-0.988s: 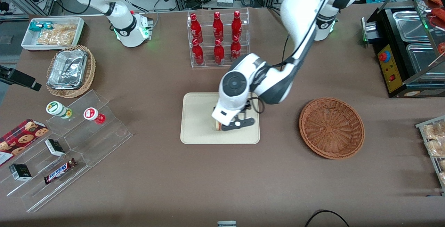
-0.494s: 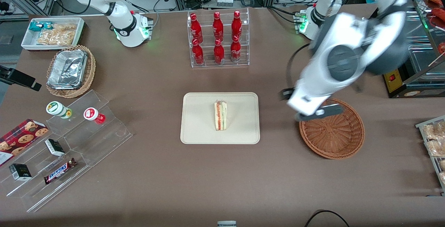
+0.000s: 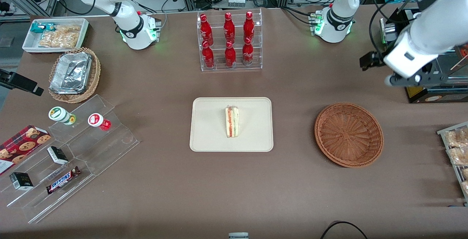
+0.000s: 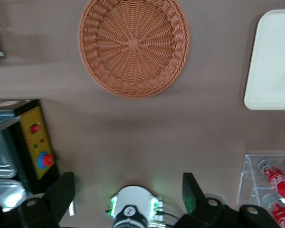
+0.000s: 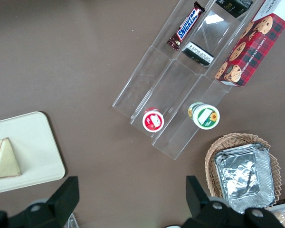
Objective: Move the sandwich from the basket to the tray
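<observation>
The sandwich (image 3: 231,122) lies on its side in the middle of the cream tray (image 3: 208,133), red and green filling showing; the right wrist view has the sandwich (image 5: 4,159) and tray (image 5: 38,142) too. The reddish-brown basket (image 3: 349,134) is empty and sits beside the tray, toward the working arm's end. My left gripper (image 3: 413,79) hangs high, farther from the front camera than the basket, by the black appliance. In the left wrist view my gripper (image 4: 128,183) is open with nothing between its fingers, looking down on the basket (image 4: 133,45) and a tray corner (image 4: 273,61).
A clear rack of red bottles (image 3: 229,41) stands farther back than the tray. A black appliance with a yellow panel (image 3: 420,74) is next to my gripper. An acrylic snack stand (image 3: 73,151), a tan basket of foil containers (image 3: 75,74) and a white bin (image 3: 55,34) lie toward the parked arm's end.
One second ago my gripper was down at the sandwich on the tray. It let go, passed over the basket and has risen toward the working arm's end; the sandwich stays on the tray.
</observation>
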Controlling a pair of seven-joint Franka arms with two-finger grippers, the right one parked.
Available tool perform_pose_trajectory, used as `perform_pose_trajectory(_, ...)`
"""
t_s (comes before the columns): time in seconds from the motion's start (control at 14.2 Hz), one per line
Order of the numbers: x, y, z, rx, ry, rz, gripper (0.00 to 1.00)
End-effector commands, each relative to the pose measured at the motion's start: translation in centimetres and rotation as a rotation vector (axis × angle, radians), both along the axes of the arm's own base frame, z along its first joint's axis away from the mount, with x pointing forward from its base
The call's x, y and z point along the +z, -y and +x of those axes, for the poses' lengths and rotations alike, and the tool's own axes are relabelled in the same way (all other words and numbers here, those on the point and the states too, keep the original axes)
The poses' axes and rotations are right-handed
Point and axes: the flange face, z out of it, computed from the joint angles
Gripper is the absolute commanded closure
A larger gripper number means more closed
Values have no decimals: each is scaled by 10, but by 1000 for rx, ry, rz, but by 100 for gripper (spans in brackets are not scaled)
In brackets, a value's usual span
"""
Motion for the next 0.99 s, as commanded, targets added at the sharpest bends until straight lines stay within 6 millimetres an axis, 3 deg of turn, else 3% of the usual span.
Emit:
perform_pose_trajectory(0.0, 29, 11, -9, -39, -11, 19, 0)
perform_pose_trajectory(0.21, 26, 11, -7, -28, -21, 18, 0)
perform_pose_trajectory(0.35, 28, 24, -14, -53, -21, 37, 0)
perform_pose_trajectory(0.64, 36, -3, -21, 0, -51, 31, 0)
perform_pose_trajectory(0.92, 34, 1, -16, -9, -39, -10, 0)
